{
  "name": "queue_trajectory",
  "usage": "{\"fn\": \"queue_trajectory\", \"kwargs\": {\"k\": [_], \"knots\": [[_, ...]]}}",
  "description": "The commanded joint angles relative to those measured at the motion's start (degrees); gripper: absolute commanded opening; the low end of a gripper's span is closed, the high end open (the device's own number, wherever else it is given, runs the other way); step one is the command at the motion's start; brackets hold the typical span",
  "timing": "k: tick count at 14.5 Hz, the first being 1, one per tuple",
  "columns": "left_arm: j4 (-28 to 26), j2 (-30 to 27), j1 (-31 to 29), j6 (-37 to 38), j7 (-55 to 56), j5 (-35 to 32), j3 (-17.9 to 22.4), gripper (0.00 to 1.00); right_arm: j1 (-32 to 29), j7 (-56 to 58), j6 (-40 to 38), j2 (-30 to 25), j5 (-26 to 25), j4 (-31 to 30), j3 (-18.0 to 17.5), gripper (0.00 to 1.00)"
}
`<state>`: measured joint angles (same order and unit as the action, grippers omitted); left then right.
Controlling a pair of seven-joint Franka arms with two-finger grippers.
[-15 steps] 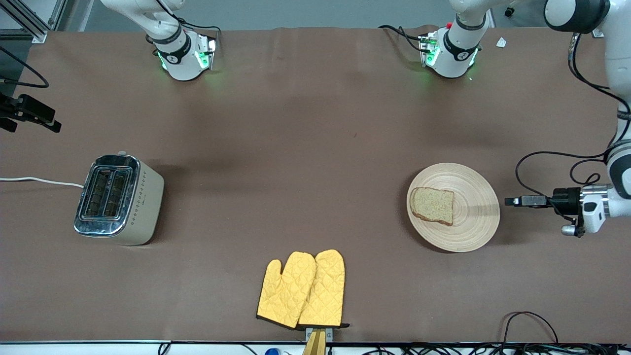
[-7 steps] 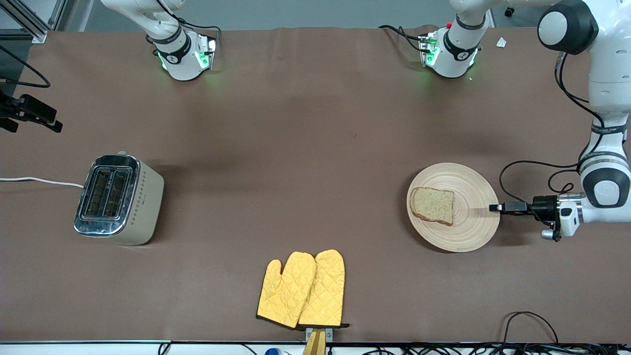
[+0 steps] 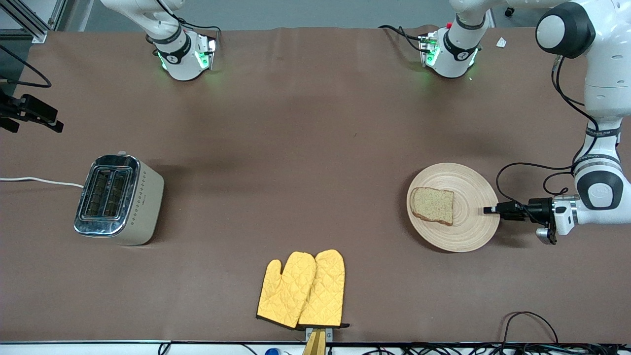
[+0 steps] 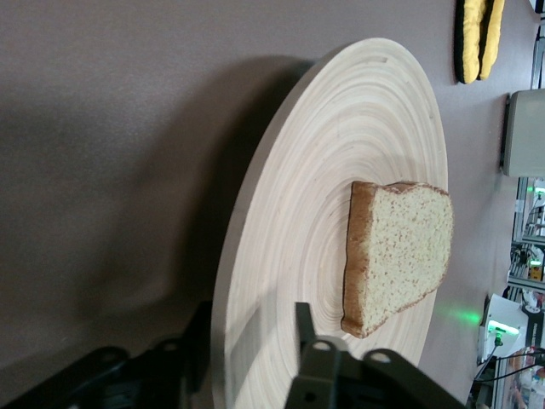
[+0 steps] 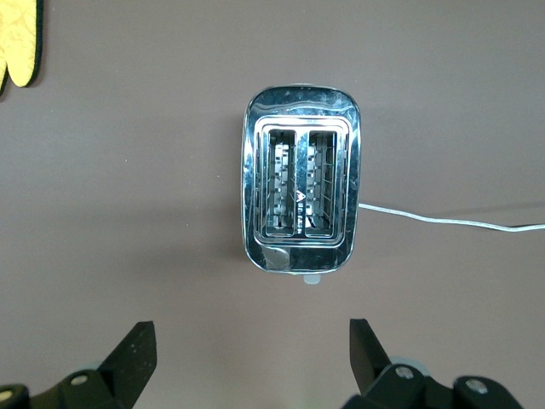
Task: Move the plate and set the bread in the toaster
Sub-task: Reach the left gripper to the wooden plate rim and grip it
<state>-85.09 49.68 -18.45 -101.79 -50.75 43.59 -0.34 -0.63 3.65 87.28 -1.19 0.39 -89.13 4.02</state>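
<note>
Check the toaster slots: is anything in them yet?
Empty. The right wrist view shows only bare wire guides in both slots of the toaster; the bread lies on the plate.

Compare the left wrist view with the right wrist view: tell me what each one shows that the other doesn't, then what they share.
Only the left wrist view shows the plate with the bread lying on it, and the left claw with one finger above and one below the plate's rim.

Only the right wrist view shows the toaster from above, both slots empty, its white cord trailing away, and the right claw open over the bare table near it.

Both show the brown table and an edge of the yellow oven mitts.
</note>
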Motion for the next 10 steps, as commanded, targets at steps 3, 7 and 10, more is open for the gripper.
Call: {"fn": "queue_trajectory", "kwargs": {"k": [3, 7, 10], "knots": [[0.5, 0.5, 0.0, -0.1, -3.6, 0.2, -0.1, 0.01, 0.2, 0.3, 0.1, -0.3, -0.4, 0.1, -0.3, 1.00], [0.8, -0.2, 0.3, 0.2, -4.3, 0.4, -3.5, 0.01, 0.1, 0.3, 0.0, -0.3, -0.4, 0.1, -0.3, 1.00], [1.0, -0.4, 0.3, 0.2, 3.5, 0.7, -9.7, 0.01, 0.1, 0.3, 0.0, -0.3, -0.4, 0.1, -0.2, 1.00]]}}
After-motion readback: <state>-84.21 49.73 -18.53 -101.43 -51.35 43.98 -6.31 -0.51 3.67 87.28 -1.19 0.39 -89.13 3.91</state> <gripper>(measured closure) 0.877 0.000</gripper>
